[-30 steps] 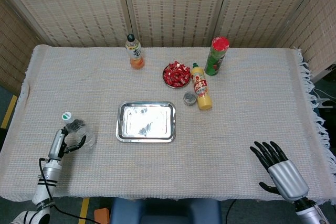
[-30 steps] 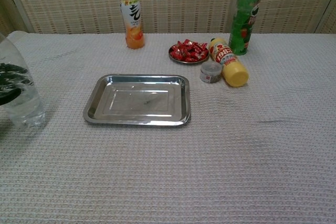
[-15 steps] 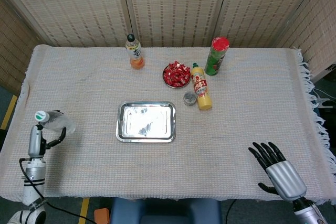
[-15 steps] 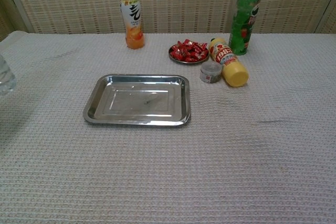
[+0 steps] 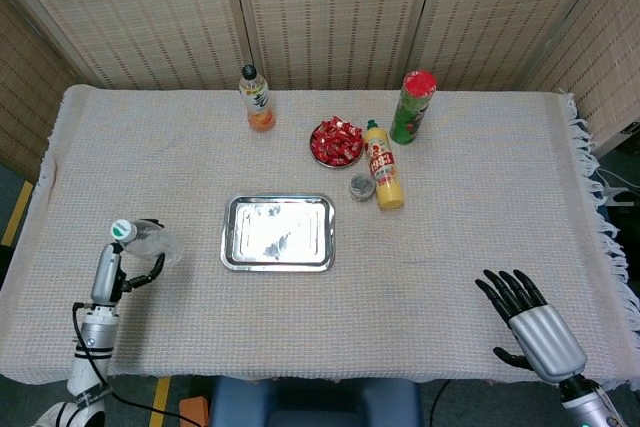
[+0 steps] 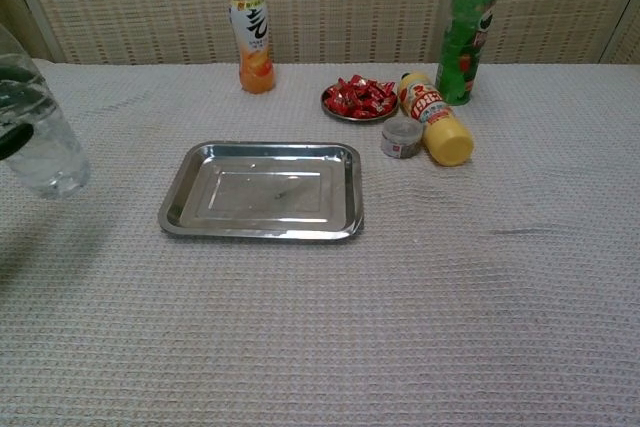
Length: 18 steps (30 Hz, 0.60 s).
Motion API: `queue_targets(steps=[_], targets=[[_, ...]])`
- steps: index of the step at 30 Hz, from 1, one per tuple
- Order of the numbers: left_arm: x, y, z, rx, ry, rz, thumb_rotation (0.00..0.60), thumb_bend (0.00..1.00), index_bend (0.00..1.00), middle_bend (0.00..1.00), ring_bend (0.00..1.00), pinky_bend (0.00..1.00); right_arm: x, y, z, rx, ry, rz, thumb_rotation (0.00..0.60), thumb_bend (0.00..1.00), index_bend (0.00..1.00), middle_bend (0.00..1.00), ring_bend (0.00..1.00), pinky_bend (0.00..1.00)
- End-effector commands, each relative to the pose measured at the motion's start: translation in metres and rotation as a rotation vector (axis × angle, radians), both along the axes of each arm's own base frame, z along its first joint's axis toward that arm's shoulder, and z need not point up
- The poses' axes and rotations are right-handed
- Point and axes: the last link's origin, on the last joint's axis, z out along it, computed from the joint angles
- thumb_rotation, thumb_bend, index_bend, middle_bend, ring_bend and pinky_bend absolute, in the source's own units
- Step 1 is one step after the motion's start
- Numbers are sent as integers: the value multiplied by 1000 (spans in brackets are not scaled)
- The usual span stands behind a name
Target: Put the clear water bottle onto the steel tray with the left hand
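While gripped by left hand (image 5: 105,272) — clear water bottle (image 5: 142,241) | left of steel tray (image 5: 278,232)

clear water bottle (image 6: 35,137) cropped at left edge (chest view), right hand (image 5: 530,322) absent there

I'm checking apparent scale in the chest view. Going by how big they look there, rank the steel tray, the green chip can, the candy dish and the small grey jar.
Largest to smallest as seen:
1. steel tray
2. green chip can
3. candy dish
4. small grey jar
The can stands farther back, so it may look smaller than it is.
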Motion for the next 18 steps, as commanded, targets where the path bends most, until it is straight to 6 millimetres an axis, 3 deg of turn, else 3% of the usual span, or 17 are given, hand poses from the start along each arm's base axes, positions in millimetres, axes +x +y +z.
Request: queue_targets(steps=[1, 4, 7, 14, 16, 18], targets=[[20, 4, 46, 186, -41, -115, 600, 498, 351, 353, 228, 337, 0, -1, -2, 6, 5, -3, 600, 8, 0, 0, 0, 0], [40, 0, 71, 266, -54, -169, 600, 499, 348, 350, 227, 336, 0, -1, -3, 8, 6, -2, 600, 8, 0, 0, 0, 0], [47, -3, 71, 238, -14, -166, 600, 499, 333, 334, 212, 321, 1, -1, -4, 9, 7, -2, 600, 7, 0, 0, 0, 0], [6, -10, -9, -94, 45, -13, 600, 499, 329, 329, 208, 319, 1, -1, -2, 2, 5, -3, 600, 8, 0, 0, 0, 0], [3, -7, -19, -129, 47, -18, 600, 498, 326, 328, 207, 318, 1, -1, -1, -1, 1, -3, 600, 8, 0, 0, 0, 0], [11, -2, -16, -100, 33, -60, 600, 497, 326, 328, 206, 318, 1, 0, 2, -8, -5, -1, 600, 7, 0, 0, 0, 0]])
